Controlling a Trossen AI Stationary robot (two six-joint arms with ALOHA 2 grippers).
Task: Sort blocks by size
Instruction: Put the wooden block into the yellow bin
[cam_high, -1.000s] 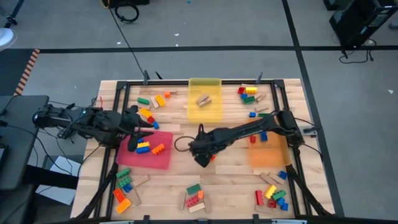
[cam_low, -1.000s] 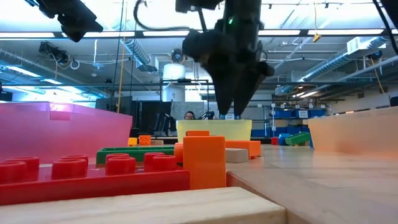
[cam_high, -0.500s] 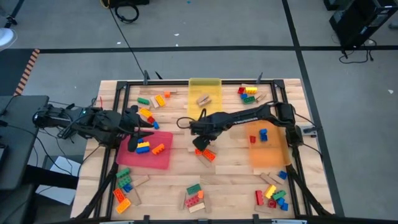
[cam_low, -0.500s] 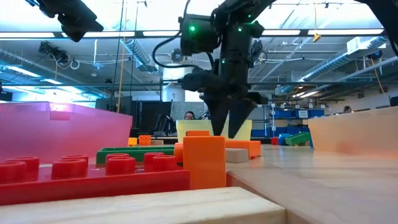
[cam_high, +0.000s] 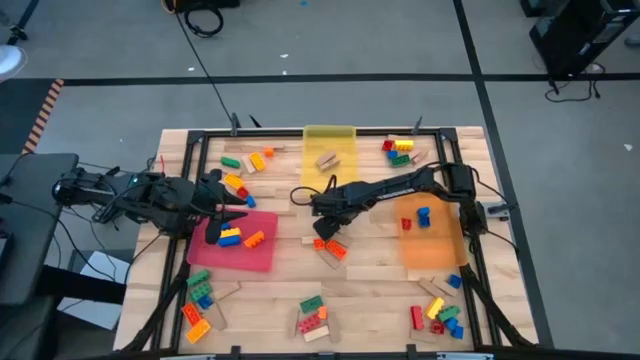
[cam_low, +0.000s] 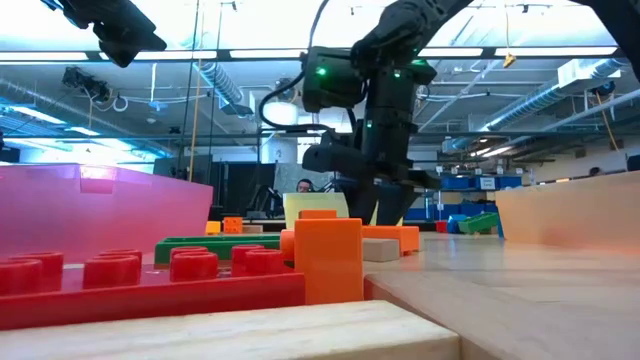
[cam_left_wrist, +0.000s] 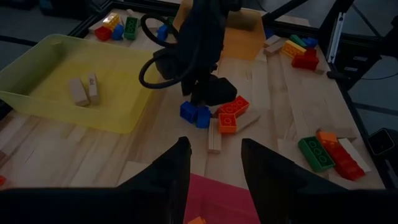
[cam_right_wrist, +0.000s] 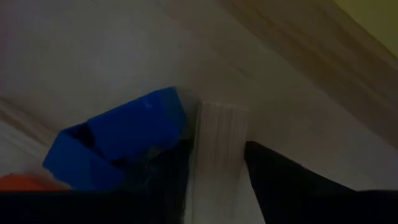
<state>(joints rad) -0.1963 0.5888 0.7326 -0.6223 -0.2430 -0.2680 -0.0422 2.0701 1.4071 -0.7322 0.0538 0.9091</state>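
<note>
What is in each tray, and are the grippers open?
yellow tray: holds two tan wooden blocks
red tray: holds a few bricks
orange tray: holds a red brick and two blue bricks
left gripper: open, empty, above red tray
right gripper: open, around a tan block

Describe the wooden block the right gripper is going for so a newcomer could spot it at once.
Start at the yellow tray on the table's far edge and come toward the table's middle, where the right gripper hangs over a small cluster. The wooden block lies there beside a blue brick and an orange brick. It is plain tan, thin and studless.
</note>
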